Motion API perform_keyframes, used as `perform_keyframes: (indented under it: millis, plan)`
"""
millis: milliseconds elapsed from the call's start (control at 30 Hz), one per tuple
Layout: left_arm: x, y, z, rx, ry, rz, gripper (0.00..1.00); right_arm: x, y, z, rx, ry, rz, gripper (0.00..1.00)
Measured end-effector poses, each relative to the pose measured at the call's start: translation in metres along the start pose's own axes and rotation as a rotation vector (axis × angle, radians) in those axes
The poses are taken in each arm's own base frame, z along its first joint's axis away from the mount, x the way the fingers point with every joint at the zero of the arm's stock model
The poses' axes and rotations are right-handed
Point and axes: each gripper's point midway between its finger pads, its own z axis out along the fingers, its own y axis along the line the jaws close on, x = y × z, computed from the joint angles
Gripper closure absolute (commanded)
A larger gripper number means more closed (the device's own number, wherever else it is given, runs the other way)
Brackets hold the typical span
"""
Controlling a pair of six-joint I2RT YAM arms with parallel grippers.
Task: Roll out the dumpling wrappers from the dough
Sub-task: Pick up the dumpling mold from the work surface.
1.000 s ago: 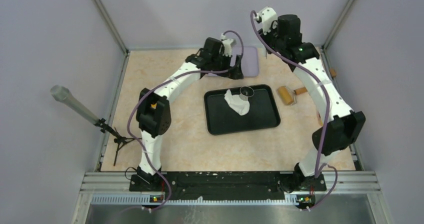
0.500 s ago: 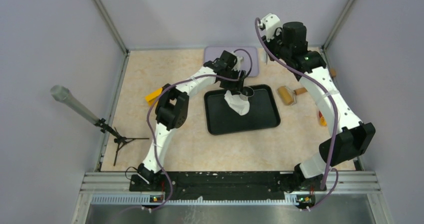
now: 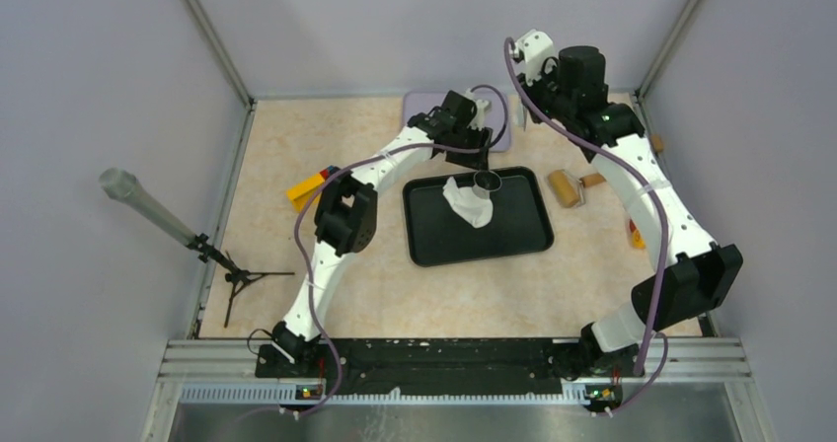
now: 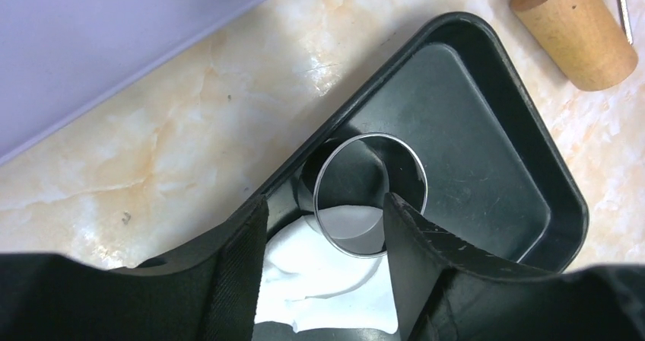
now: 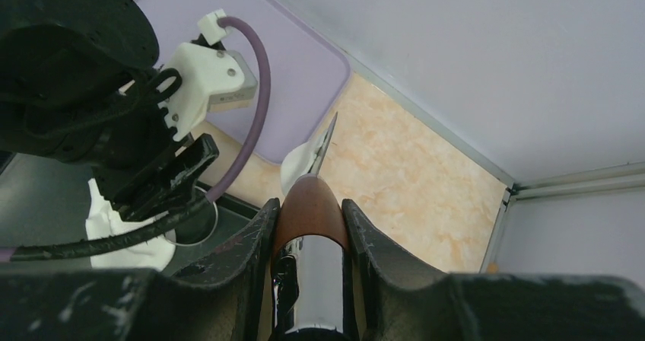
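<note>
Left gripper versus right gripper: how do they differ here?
The left gripper is open and empty, aimed at the metal ring and dough in the black tray. The right gripper is shut on a brown-handled blade tool, beyond the tray near the purple mat.

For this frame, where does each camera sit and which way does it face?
Top external: fixed high behind the arm bases, looking down on the table; both whole arms show.
Left wrist: on the left arm, looking down past the open left hand at the metal ring, dough and black tray.
Right wrist: on the right arm, facing the purple mat and back wall; the right hand grips a brown-handled tool.
Shared: all three show the ring and dough; the right wrist view also catches the left hand.
</note>
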Motion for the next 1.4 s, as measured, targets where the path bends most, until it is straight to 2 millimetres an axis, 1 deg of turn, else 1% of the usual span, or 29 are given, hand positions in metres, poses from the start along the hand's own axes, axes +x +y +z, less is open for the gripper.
perform_keyframes:
  millis: [67, 167, 233, 333, 367, 467, 567, 667, 733, 867, 967, 1033, 1133, 1200, 1300, 1333, 1367, 1400]
  plan:
    - [0.003, -0.003, 0.004, 0.002, 0.01, 0.008, 0.48, -0.002, 0.0, -0.002, -0.002, -0.007, 0.0, 1.0]
    - [0.016, -0.004, 0.014, 0.001, 0.046, 0.013, 0.54, -0.005, -0.001, -0.007, 0.002, -0.019, 0.0, 1.0]
    - [0.026, -0.002, 0.02, -0.005, 0.072, 0.015, 0.61, -0.007, -0.002, -0.011, 0.006, -0.029, 0.0, 1.0]
    - [0.035, 0.001, 0.024, -0.017, 0.099, 0.016, 0.77, -0.011, -0.004, -0.015, 0.013, -0.043, 0.001, 1.0]
    - [0.035, 0.001, 0.024, -0.018, 0.1, 0.016, 0.82, -0.013, -0.005, -0.017, 0.015, -0.048, 0.0, 1.0]
    - [0.035, 0.001, 0.024, -0.021, 0.098, 0.02, 0.89, -0.016, -0.007, -0.018, 0.027, -0.061, 0.0, 1.0]
    - [0.035, 0.002, 0.024, -0.025, 0.097, 0.019, 1.0, -0.016, -0.01, -0.018, 0.041, -0.057, 0.0, 1.0]
    - [0.034, 0.002, 0.024, -0.025, 0.096, 0.016, 1.0, -0.016, -0.014, -0.017, 0.059, -0.057, 0.001, 1.0]
    - [0.033, 0.002, 0.023, -0.024, 0.094, 0.017, 1.0, -0.015, -0.016, -0.013, 0.068, -0.054, 0.003, 1.0]
    - [0.031, -0.004, 0.014, -0.008, 0.085, 0.017, 1.0, -0.004, -0.02, 0.006, 0.074, -0.02, 0.018, 1.0]
    - [0.021, -0.011, -0.002, 0.022, 0.059, 0.005, 1.0, 0.007, -0.025, 0.029, 0.071, 0.015, 0.054, 1.0]
    - [0.009, -0.019, -0.016, 0.049, 0.03, -0.001, 1.0, 0.016, -0.028, 0.044, 0.06, 0.033, 0.097, 1.0]
    - [-0.016, -0.025, -0.045, 0.082, -0.037, -0.003, 1.0, 0.027, -0.03, 0.065, 0.039, 0.051, 0.163, 1.0]
    - [-0.036, -0.022, -0.07, 0.096, -0.093, -0.011, 1.0, 0.03, -0.029, 0.083, 0.01, 0.059, 0.2, 1.0]
    - [-0.074, 0.0, -0.114, 0.083, -0.21, -0.032, 1.0, 0.03, -0.026, 0.109, -0.033, 0.062, 0.239, 1.0]
    - [-0.084, 0.009, -0.126, 0.073, -0.246, -0.039, 1.0, 0.029, -0.023, 0.117, -0.047, 0.061, 0.246, 1.0]
    - [-0.098, 0.025, -0.143, 0.054, -0.294, -0.05, 1.0, 0.028, -0.02, 0.126, -0.064, 0.06, 0.254, 1.0]
    - [-0.106, 0.036, -0.153, 0.04, -0.325, -0.057, 1.0, 0.026, -0.016, 0.135, -0.079, 0.058, 0.256, 1.0]
